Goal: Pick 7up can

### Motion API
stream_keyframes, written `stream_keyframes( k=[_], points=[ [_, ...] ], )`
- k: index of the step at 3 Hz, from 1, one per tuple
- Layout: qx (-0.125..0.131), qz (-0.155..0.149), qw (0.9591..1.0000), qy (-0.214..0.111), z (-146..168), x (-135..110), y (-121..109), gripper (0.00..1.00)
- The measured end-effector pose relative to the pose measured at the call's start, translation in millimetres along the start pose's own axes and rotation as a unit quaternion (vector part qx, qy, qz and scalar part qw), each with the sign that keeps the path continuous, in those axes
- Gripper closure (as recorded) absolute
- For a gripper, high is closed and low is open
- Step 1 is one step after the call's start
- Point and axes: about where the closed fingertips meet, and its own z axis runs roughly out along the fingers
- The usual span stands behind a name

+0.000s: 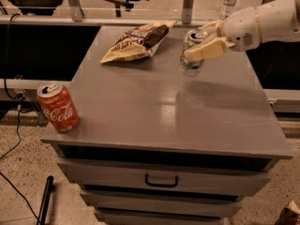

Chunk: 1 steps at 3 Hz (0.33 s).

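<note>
The 7up can (191, 62), silver-white with green lettering and a silver top, hangs tilted in my gripper (199, 43) above the grey cabinet top (159, 107), toward its back right. The cream-coloured fingers (206, 50) are shut on the can's upper half, one in front and one behind. The white arm comes in from the right edge of the view. A faint shadow of the can lies on the top below it.
A red Coca-Cola can (58, 108) stands at the front left corner of the cabinet. A brown and cream snack bag (136, 41) lies at the back, left of the gripper. A water bottle (230, 1) stands on the floor behind. Drawers front the cabinet below.
</note>
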Motion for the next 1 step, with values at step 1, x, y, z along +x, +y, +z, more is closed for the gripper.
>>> stream_keyframes(
  k=[1],
  points=[
    [0.003, -0.011, 0.9999, 0.0, -4.3, -3.6, 1.9, 1.0]
  ],
)
